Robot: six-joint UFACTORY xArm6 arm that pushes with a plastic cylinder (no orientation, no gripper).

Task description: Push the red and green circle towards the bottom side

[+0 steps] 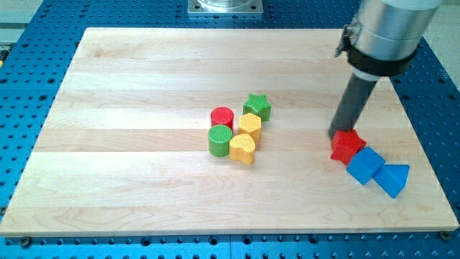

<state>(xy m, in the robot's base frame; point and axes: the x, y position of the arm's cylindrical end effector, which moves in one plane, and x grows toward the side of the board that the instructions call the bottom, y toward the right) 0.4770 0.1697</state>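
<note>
A red circle block (222, 116) and a green circle block (220, 139) stand touching near the board's middle, red above green. To their right sit a yellow hexagon block (250, 125), a yellow heart block (243, 147) and a green star block (256, 106). My tip (339, 134) is far to the view's right, touching the upper left edge of a red star block (347, 146).
A blue cube-like block (365, 165) and a blue triangle block (392, 178) lie just below and right of the red star, near the wooden board's (129, 86) right edge. The board rests on a blue perforated table (21, 93).
</note>
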